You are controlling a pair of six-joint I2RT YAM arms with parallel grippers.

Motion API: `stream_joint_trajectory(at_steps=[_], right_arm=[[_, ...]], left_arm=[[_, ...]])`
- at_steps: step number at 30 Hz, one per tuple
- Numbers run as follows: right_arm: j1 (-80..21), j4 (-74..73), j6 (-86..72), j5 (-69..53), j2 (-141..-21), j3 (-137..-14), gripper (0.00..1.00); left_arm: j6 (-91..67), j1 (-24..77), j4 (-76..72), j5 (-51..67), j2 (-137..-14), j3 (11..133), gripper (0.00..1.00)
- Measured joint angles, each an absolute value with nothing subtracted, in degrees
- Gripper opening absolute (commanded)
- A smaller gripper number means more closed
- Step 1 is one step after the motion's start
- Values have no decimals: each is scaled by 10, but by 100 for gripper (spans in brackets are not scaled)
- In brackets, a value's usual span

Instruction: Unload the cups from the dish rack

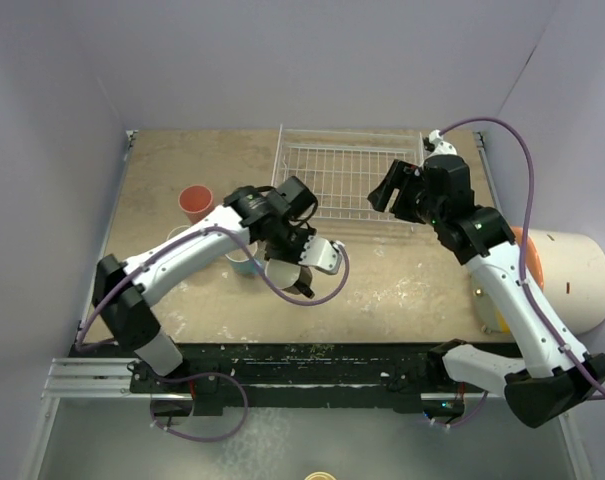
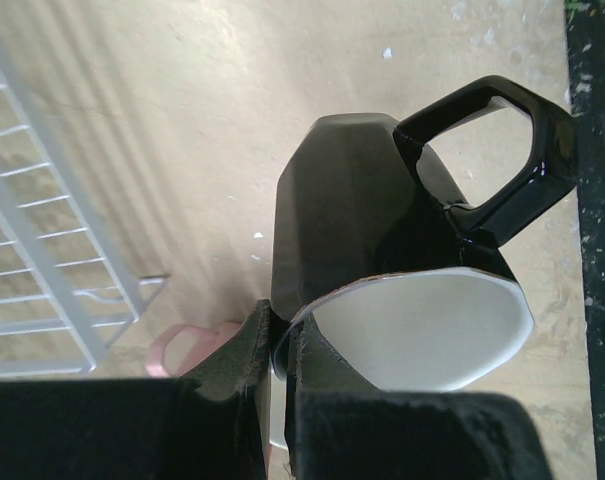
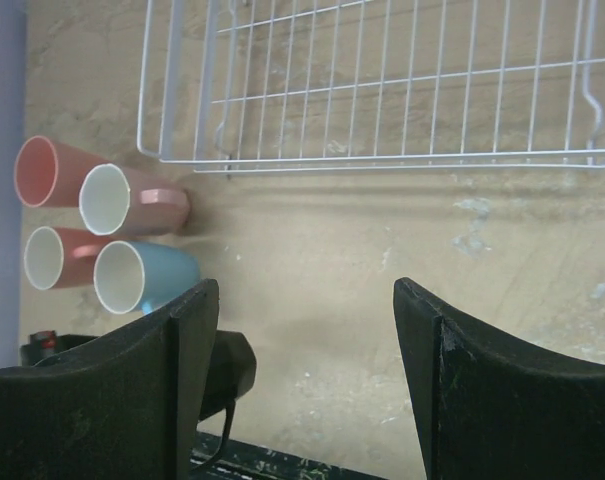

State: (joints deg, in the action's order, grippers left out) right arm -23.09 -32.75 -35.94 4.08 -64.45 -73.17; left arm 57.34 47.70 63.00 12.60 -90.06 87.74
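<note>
Left claw (image 2: 279,338) pinches the black cup (image 2: 362,210) by its rim near the counter's (image 2: 182,100) front edge, possibly not yet landed; right claw (image 3: 304,300) gapes wide, empty. With the dish rack (image 3: 382,160) bare, this is the last cup: set it down, release.

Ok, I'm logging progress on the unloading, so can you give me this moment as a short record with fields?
dish rack: no cup visible inside
left jaws: shut on the rim of the black mug
right jaws: open, holding nothing, over bare table in front of the rack
cups on table: three pink mugs and a light blue mug, grouped off the rack's left front corner
other: white cylinder with orange end at the table's right edge
</note>
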Motion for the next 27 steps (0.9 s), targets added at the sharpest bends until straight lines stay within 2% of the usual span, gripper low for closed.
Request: stream_joint_trajectory(at_steps=[8,19,27], right_arm=[[-228,-346,-349,67,-635,-736,73],[-228,-355,-349,67,-616,-736,73],[-228,-357,-349,67,-615,-736,74]], left_arm=[[563,490,672,60,-1037,920,0],[556,495,666,46,-1060,921,0],[545,495,656,40,-1069,921,44]])
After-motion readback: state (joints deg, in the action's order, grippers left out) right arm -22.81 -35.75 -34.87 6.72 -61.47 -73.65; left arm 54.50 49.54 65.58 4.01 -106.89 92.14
